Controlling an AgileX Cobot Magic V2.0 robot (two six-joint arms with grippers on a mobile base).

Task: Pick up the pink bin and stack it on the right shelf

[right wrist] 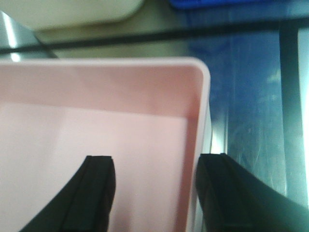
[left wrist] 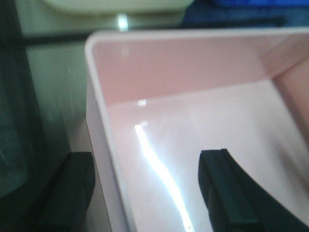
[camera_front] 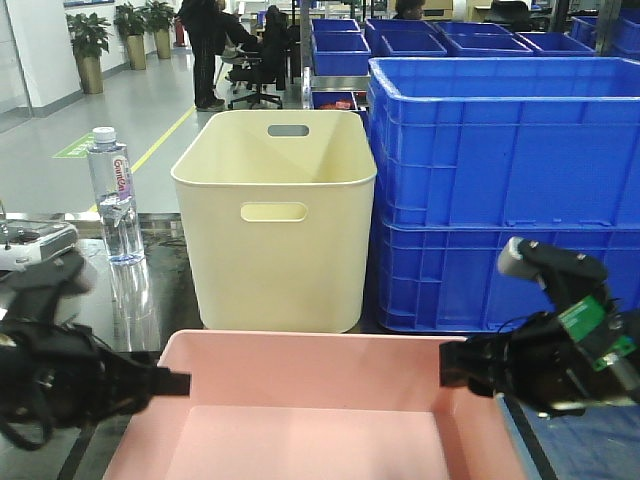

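The pink bin (camera_front: 310, 400) sits at the near edge of the dark reflective shelf (camera_front: 150, 300), in front of the cream bin. My left gripper (camera_front: 170, 383) is open and straddles the bin's left wall: in the left wrist view (left wrist: 145, 186) one finger is outside and one inside over the pink floor (left wrist: 193, 72). My right gripper (camera_front: 455, 365) is open and straddles the right wall: in the right wrist view (right wrist: 157, 191) one finger is inside the bin (right wrist: 96, 96) and the other is just outside the rim, over the shelf (right wrist: 246, 111).
A tall cream bin (camera_front: 275, 215) with handle cut-outs stands right behind the pink bin. Stacked blue ribbed crates (camera_front: 510, 190) stand at the right. A water bottle (camera_front: 113, 195) and a grey controller (camera_front: 30, 245) are at the left. People stand far behind.
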